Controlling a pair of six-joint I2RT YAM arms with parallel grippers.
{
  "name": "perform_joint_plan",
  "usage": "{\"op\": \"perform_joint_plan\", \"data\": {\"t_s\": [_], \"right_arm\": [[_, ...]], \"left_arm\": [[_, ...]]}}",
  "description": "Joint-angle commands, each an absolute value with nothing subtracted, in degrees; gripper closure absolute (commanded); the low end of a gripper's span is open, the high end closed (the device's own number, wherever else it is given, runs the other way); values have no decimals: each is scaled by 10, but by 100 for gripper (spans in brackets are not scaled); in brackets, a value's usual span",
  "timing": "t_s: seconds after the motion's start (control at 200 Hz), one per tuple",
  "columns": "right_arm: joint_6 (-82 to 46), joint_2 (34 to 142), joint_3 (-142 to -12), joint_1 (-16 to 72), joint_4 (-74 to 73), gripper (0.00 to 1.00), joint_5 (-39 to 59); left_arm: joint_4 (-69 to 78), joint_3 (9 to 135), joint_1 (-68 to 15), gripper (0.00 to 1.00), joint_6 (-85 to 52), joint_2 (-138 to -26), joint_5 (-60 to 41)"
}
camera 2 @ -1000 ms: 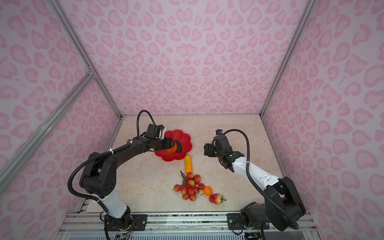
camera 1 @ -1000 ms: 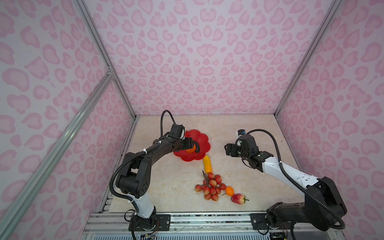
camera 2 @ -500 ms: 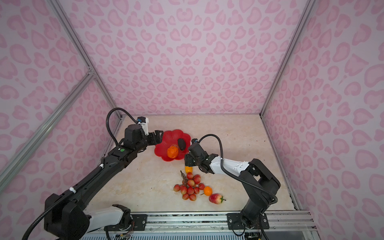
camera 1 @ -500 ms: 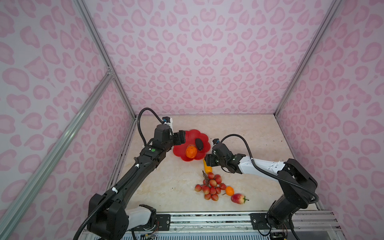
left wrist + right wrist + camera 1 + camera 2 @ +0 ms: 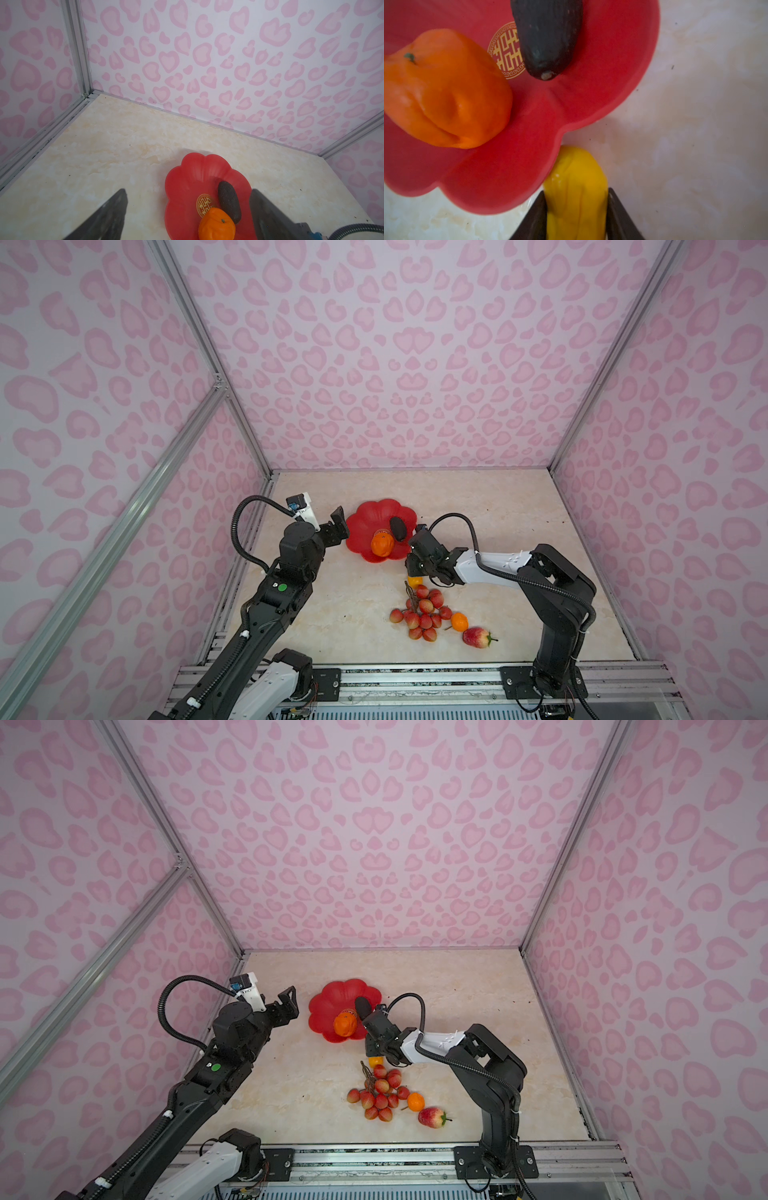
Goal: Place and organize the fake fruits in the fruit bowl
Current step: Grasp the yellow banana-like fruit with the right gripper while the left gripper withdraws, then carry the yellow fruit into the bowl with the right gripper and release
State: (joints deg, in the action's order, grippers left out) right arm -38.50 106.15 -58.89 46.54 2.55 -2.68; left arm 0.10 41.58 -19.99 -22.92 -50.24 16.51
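The yellow oblong fruit (image 5: 575, 178) is being pinched btwn both fingers of the R claw (image 5: 576, 191), low on the counter (image 5: 498, 510) & right against the near-right rim of the fruit bowl (image 5: 365, 518). The L claw (image 5: 188, 193) is being held spread wide & empty just left of the bowl, where the large orange (image 5: 382, 545) & dark avocado (image 5: 398, 529) are being seen side by side at the gold emblem (image 5: 204, 204). The lychee bunch (image 5: 424, 612), small orange (image 5: 459, 621) & strawberry (image 5: 477, 637) are being seen on the counter, near side, outside the bowl.
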Motion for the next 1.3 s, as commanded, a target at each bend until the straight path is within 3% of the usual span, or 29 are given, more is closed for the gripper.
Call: {"op": "perform_joint_plan", "data": {"t_s": [0.0, 0.275, 0.44, 1.15, 1.295], "right_arm": [[-402, 1047, -570, 459, 25, 69, -56], [-385, 905, -484, 395, 51, 77, -97], [-323, 869, -526, 386, 83, 77, -105], [-236, 1204, -896, 391, 122, 76, -24], [-246, 1239, -934, 389, 145, 62, -22]], "left_arm": [[24, 413, -199, 8, -238, -505, 171], [34, 418, -198, 8, -243, -534, 144], [39, 417, -197, 7, -254, -547, 136], [7, 389, -194, 6, -250, -471, 158], [3, 386, -194, 6, -245, -462, 160]]}}
